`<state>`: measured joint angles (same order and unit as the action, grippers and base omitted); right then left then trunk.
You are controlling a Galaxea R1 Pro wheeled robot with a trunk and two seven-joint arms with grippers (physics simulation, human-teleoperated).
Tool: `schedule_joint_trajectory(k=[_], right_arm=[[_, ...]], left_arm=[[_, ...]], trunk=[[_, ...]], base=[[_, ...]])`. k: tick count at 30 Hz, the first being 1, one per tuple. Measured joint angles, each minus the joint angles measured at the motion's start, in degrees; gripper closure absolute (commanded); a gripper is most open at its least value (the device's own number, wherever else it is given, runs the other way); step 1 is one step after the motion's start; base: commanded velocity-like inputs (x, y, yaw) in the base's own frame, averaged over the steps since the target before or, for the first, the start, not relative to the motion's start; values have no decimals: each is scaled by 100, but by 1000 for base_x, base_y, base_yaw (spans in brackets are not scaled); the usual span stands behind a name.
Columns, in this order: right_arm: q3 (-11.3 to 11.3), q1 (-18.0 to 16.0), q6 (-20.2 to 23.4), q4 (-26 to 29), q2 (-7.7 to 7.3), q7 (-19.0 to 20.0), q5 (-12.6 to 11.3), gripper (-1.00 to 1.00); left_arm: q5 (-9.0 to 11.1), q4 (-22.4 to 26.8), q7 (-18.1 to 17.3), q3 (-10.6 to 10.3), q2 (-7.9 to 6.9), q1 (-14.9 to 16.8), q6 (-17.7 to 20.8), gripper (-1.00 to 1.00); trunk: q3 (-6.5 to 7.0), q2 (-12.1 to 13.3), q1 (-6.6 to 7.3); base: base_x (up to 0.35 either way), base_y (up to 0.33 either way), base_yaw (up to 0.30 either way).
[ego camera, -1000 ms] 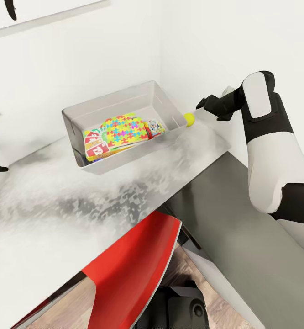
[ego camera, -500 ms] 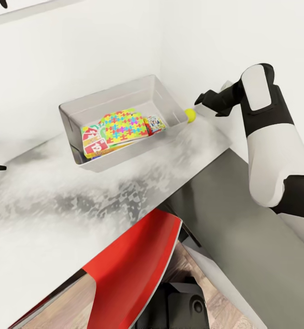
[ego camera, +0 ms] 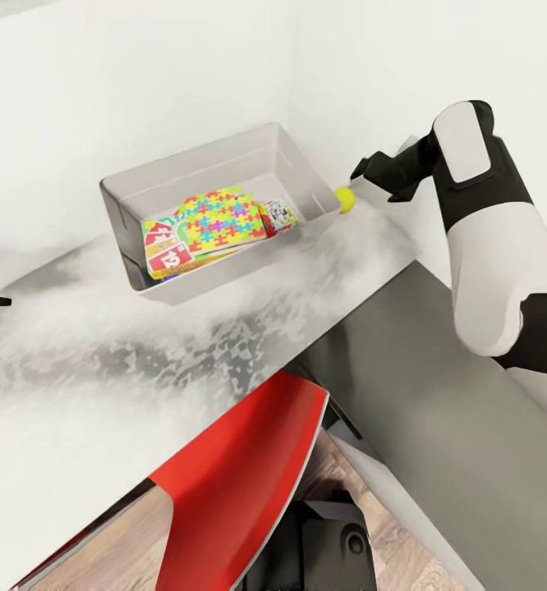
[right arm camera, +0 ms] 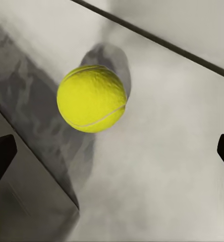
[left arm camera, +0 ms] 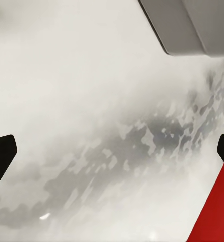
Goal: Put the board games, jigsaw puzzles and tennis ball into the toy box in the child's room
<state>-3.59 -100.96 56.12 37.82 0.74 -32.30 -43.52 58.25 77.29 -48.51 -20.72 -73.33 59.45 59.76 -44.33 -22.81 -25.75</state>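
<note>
The light-grey toy box (ego camera: 193, 156) stands on the table (ego camera: 101, 394) near the wall corner. In it lie a bright jigsaw puzzle (ego camera: 216, 220), a red-and-yellow board game (ego camera: 165, 256) and another printed board game (ego camera: 280, 215). The tennis ball (ego camera: 344, 198) rests on the table just outside the box's right corner. My right gripper (ego camera: 360, 174) hovers just beyond the ball, open. In the right wrist view the tennis ball (right arm camera: 92, 98) lies ahead of the wide-open right gripper (right arm camera: 112, 154), untouched. My left gripper (left arm camera: 112, 154) is open over bare table.
White walls close the table's back and right side. A lower dark-grey table section (ego camera: 438, 410) runs along the right. The red chair (ego camera: 241, 468) is tucked under the table's front edge, over wood floor. The box's corner (left arm camera: 187, 30) shows in the left wrist view.
The head view has drifted, so everything sits slightly higher in the picture. The right gripper has edged a little closer to the tennis ball. The ball and box contents stay put.
</note>
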Motion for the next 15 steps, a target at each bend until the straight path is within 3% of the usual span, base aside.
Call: schedule_joint_trajectory(k=[15], right_arm=[[4, -316, -11, -177, 0, -3, 3, -100]], left_arm=[[-5, 0, 0, 0, 0, 0, 0, -100]], trunk=[[-141, 0, 0]], base=[[0, 0, 0]])
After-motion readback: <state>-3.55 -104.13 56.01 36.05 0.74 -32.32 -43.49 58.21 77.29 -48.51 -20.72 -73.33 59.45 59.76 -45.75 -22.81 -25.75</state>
